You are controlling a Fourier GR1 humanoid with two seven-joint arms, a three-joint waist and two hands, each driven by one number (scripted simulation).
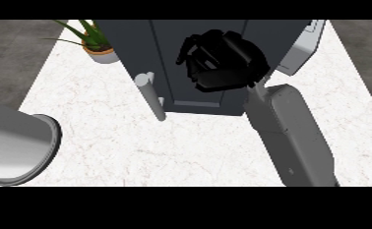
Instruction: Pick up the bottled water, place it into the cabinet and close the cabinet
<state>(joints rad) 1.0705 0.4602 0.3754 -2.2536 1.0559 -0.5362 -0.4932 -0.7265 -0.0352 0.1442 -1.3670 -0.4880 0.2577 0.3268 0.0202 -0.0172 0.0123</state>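
The right hand's fingers (200, 61) are curling inward; whether they are holding anything cannot be told, and the bottled water is not showing. The right hand (222, 61) is hovering over the dark cabinet (167, 41), its grey forearm (291, 129) running toward five o'clock. A pale handle (149, 95) is sitting at eight o'clock, a potted plant (98, 43) at ten o'clock on the white counter (145, 149).

Dark grey cabinet (174, 66) stands upright on the counter, its door shut.
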